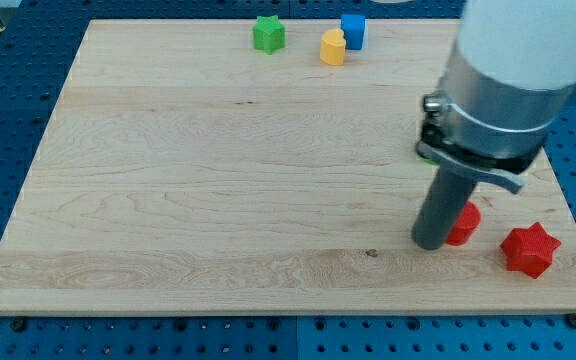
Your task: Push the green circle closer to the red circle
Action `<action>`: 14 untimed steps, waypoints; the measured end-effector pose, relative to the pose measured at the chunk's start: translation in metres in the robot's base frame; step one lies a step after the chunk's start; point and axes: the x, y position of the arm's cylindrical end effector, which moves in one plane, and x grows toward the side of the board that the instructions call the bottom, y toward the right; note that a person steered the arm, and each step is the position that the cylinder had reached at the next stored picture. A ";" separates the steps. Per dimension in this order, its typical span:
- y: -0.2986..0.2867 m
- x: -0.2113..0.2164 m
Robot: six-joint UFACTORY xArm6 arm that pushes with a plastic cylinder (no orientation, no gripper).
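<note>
My tip [430,243] rests on the board at the lower right. It touches the left side of a red circle [465,223], which the rod partly hides. A thin sliver of green [421,152] shows at the left edge of the arm's body above the rod. The arm covers the rest of it, so I cannot tell its shape. No whole green circle is in view.
A red star [529,249] lies right of the red circle near the board's lower right corner. A green star [268,34], a yellow heart [333,47] and a blue cube [353,30] sit along the top edge. The wooden board [218,180] lies on a blue pegboard.
</note>
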 end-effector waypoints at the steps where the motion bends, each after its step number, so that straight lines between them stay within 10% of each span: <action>1: 0.004 0.000; 4: -0.048 -0.127; 6: 0.035 -0.189; 14: 0.021 -0.080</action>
